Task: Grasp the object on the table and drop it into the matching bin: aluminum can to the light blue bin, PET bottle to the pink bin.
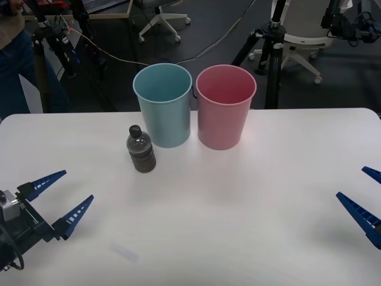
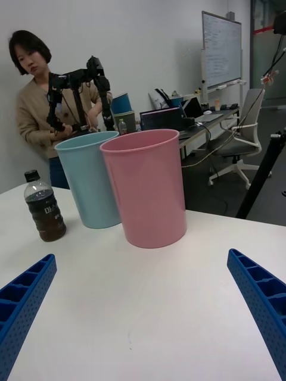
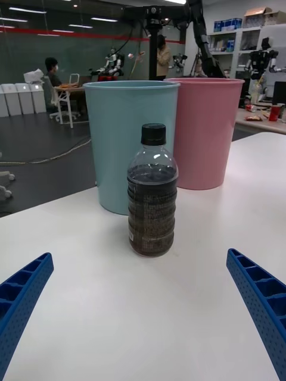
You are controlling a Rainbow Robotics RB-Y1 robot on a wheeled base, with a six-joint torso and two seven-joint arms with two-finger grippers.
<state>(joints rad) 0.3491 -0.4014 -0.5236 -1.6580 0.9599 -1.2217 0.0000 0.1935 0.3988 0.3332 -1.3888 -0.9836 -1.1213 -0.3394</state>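
Left gripper (image 1: 65, 196): over the table (image 1: 238, 226) near its front left corner, blue ribbed fingers spread wide and empty, pointed toward the bottle.

PET bottle (image 1: 141, 150): upright on the table, left of centre, nearer the far edge than the front edge; black cap on, dark lower body. It stands just beside the light blue bin, in front of it and slightly to its left, apart from the left gripper. In the left wrist view the bottle (image 3: 152, 190) stands centred between that gripper's two fingers (image 3: 21, 303), well ahead of them.

Light blue bin (image 1: 163, 104): upright near the far edge, about mid-width of the table, mouth open upward.

Pink bin (image 1: 225, 106): upright just beside the blue one on its right; whether the two rims touch cannot be told.

Right gripper (image 1: 364, 199): well above the table at its right edge, toward the front, fingers parted wide and holding nothing. In the right wrist view both bins and the bottle (image 2: 44, 205) lie ahead of it.
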